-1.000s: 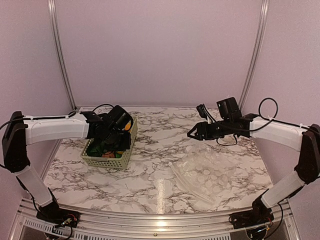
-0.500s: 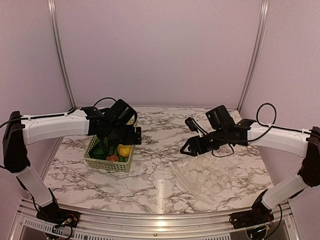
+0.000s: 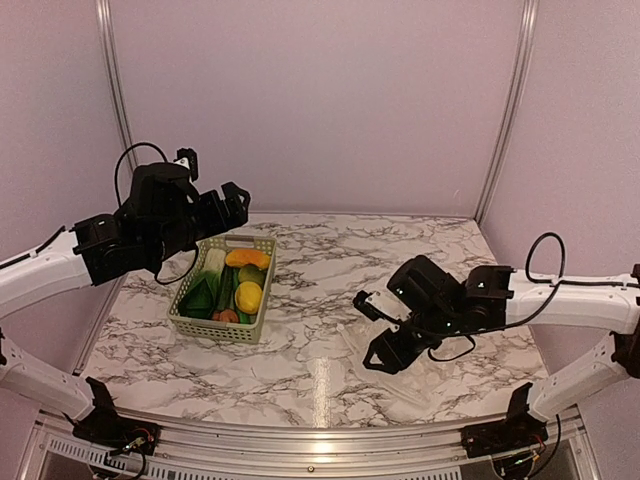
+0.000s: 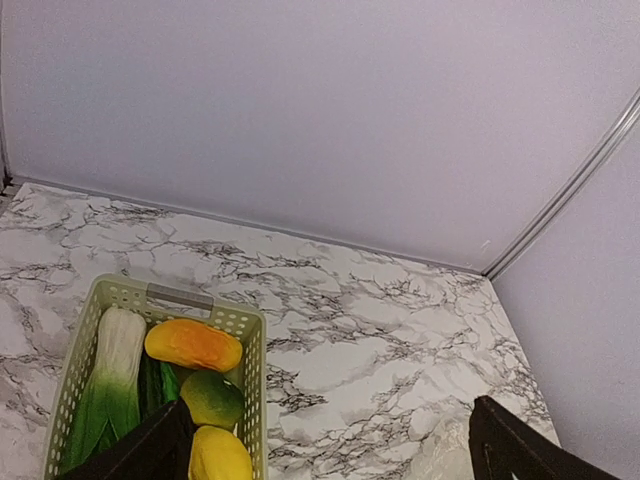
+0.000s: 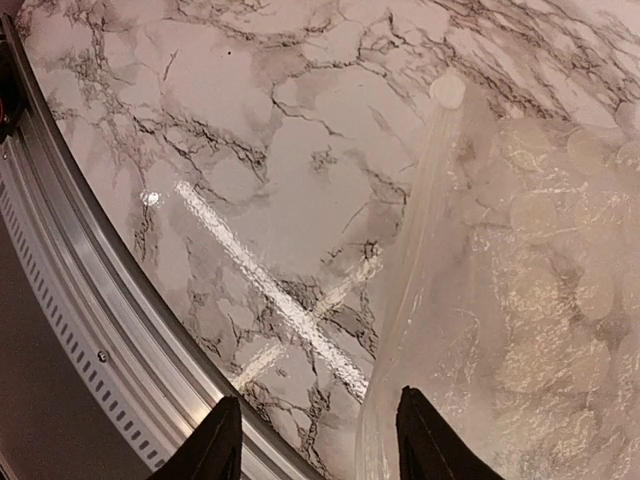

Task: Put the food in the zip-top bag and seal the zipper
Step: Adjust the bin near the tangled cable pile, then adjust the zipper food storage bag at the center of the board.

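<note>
Pale green lattice plastic basket: holds leafy bok choy, orange piece, yellow lemon
Clear white-dotted zip-top bag: flat on marble table
Left gripper: spread, empty, raised near basket
Right gripper: spread over bag's ridged zipper

Top external: high on near side, tilted down toward far wall, wide, whole table in frame.
Left wrist: raised at left, faces far right corner, mid range, left fingers at bottom edge.
Right wrist: close over table, aimed down at near rail, right fingers at bottom edge.
Top and left wrist share basket.
Top and right wrist share zip-top bag, near rail.
</note>
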Motion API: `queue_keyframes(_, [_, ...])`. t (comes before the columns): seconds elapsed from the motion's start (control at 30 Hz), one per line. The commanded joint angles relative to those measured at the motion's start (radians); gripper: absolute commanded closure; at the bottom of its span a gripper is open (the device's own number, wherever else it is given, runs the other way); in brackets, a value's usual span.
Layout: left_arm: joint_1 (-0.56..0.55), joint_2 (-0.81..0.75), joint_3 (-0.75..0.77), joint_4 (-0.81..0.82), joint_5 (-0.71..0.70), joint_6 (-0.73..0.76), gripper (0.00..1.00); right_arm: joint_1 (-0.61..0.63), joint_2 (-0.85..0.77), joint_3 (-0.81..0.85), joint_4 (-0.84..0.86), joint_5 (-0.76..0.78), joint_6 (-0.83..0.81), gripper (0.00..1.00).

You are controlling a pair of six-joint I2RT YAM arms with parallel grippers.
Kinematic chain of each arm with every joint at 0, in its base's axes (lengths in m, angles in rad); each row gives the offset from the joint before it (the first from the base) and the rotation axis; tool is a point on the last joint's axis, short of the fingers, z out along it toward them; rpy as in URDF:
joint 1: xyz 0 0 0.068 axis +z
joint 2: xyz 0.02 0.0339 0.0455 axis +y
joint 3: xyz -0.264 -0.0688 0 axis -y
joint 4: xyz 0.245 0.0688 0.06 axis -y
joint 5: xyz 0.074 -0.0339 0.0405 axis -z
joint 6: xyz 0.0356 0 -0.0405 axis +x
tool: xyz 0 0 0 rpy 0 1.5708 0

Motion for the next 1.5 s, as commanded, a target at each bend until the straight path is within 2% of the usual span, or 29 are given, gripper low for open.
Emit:
queue_keyframes(0.0, [0.036,0.011,-0.061,0.091,-0.059,0.047,0.01,0.103,0.056,0.038,-0.156,0.177,0.075,0.49])
queue_keyframes(0.07, [0.036,0.031,-0.053,0.104,0.000,0.162,0.10,0.142,0.106,0.066,-0.209,0.224,0.106,0.49])
queue_keyframes(0.13, [0.036,0.078,0.011,0.023,0.050,0.196,0.11,0.165,0.148,0.089,-0.253,0.246,0.123,0.50])
queue_keyframes(0.27, [0.035,0.131,0.068,-0.082,0.113,0.165,0.12,0.176,0.211,0.106,-0.297,0.292,0.147,0.53])
queue_keyframes(0.47, [0.036,0.092,-0.010,-0.017,0.155,0.107,0.16,0.177,0.241,0.131,-0.339,0.386,0.153,0.60])
queue_keyframes(0.8, [0.034,0.126,0.004,-0.070,0.163,0.043,0.18,0.177,0.317,0.143,-0.309,0.439,0.108,0.61])
queue_keyframes(0.87, [0.034,0.137,0.010,-0.080,0.168,0.029,0.19,0.177,0.332,0.177,-0.321,0.494,0.108,0.68])
queue_keyframes(0.97, [0.035,0.150,0.014,-0.086,0.184,0.007,0.20,0.172,0.342,0.243,-0.329,0.565,0.089,0.89])
queue_keyframes(1.07, [0.035,0.160,0.011,-0.083,0.205,-0.009,0.20,0.154,0.357,0.298,-0.325,0.595,0.072,0.99])
queue_keyframes(1.37, [0.034,0.205,0.030,-0.073,0.269,-0.054,0.22,0.063,0.400,0.536,-0.301,0.618,-0.029,1.00])
queue_keyframes(1.4, [0.033,0.210,0.039,-0.079,0.268,-0.054,0.22,0.062,0.404,0.549,-0.302,0.605,-0.048,0.98])
queue_keyframes(1.47, [0.033,0.216,0.050,-0.093,0.252,-0.055,0.22,0.063,0.413,0.536,-0.323,0.564,-0.049,0.84])
